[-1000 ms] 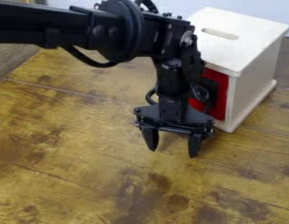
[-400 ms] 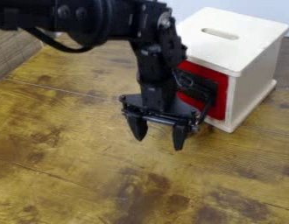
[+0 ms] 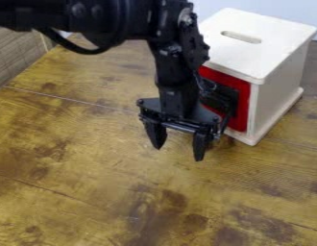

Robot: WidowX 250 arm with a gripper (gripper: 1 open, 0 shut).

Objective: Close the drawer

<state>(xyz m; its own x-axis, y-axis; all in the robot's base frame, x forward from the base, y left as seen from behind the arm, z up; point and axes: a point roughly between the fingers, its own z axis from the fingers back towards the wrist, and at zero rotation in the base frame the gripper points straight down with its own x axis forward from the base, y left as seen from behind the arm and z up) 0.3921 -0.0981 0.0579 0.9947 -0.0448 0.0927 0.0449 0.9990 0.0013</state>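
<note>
The drawer [image 3: 227, 97] shows as a red front panel with a black handle in the left face of a cream wooden cube [image 3: 274, 69] at the upper right. The arm hides much of the panel, so I cannot tell how far it stands out. My black gripper [image 3: 177, 144] hangs just in front of the drawer, pointing down at the table. Its two fingers [image 3: 156, 137] are spread apart with nothing between them. The wrist stands close against the handle; whether it touches is unclear.
The cube has a slot [image 3: 241, 37] in its cream top. The wooden table [image 3: 85, 183] stretches out to the left and front of the gripper. A darker surface [image 3: 13, 48] lies beyond the table's left edge.
The gripper swung left away from the drawer front, then edged slightly back right. Its fingers stayed spread. The cube has not moved.
</note>
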